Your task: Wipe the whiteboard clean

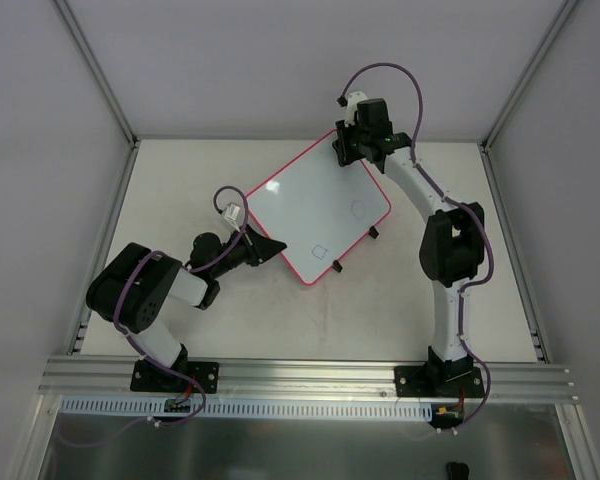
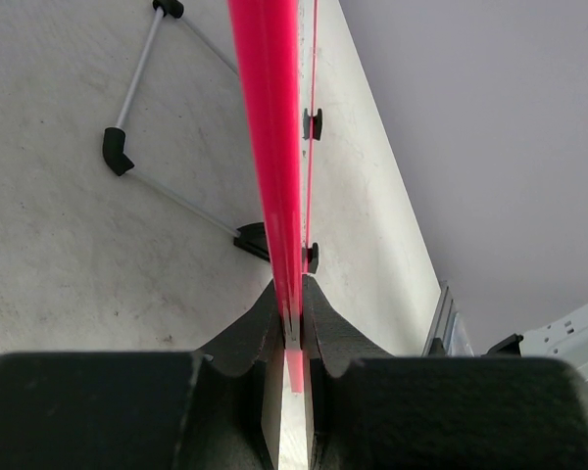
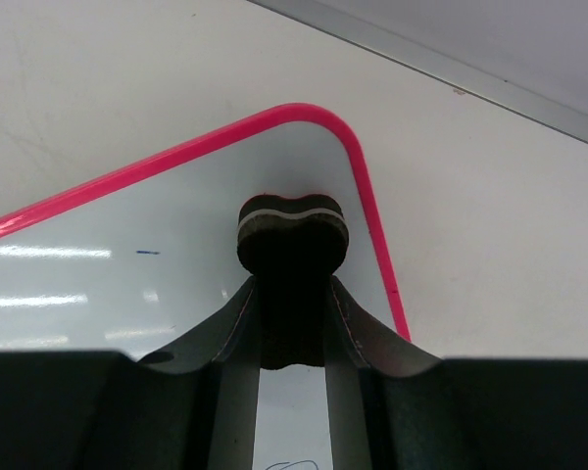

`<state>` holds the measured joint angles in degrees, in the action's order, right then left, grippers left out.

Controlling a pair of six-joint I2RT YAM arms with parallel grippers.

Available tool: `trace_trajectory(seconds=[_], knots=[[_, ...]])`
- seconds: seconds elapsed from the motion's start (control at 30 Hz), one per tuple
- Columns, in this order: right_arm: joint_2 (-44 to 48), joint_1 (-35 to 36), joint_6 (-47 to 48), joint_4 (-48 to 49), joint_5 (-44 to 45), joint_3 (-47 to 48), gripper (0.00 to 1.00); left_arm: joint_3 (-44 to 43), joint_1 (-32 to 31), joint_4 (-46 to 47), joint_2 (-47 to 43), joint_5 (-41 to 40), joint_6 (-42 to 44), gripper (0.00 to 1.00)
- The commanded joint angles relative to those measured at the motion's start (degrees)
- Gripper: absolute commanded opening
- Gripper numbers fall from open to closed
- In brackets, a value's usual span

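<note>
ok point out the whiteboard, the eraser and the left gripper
whiteboard [image 1: 315,205], top view, bare white middle
eraser [image 3: 292,233], right wrist view, its dark front end
left gripper [image 2: 292,294], left wrist view, midway between its fingertips

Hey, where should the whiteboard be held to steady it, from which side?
Grip the whiteboard by its thin pink frame at the near-left edge, coming in edge-on from the left. It is flat and thin, so jaws span the rim, as the left gripper does, leaving the face free.
</note>
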<state>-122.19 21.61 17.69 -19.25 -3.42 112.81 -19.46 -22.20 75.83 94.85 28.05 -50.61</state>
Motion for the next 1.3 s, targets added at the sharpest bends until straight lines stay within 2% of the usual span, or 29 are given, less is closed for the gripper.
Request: trace_trajectory(seconds=[0.0, 0.23, 0.6, 0.9, 1.27], knots=[[1.78, 4.41, 1.02, -4.66, -3.88, -0.58, 0.00, -0.31, -1.10, 18.30, 1.22, 1.30, 1.83, 0.00], [2.74, 8.53, 2.34, -5.98, -3.79, -1.28, 0.00, -0.49, -1.10, 18.30, 1.30, 1.48, 1.83, 0.00], [3.80, 10.91, 2.43, -6.07, -1.33, -0.93, 0.00, -0.58, -1.10, 18.30, 1.30, 1.74, 1.83, 0.00], [3.54, 8.98, -1.25, -6.51, 2.97, 2.41, 0.00, -0.58, -1.10, 18.56, 1.30, 2.27, 1.83, 0.00], [2.75, 1.95, -4.51, -6.51, 2.01, 2.94, 0.00, -0.75, -1.10, 18.83, 1.04, 3.41, 2.18, 0.00]])
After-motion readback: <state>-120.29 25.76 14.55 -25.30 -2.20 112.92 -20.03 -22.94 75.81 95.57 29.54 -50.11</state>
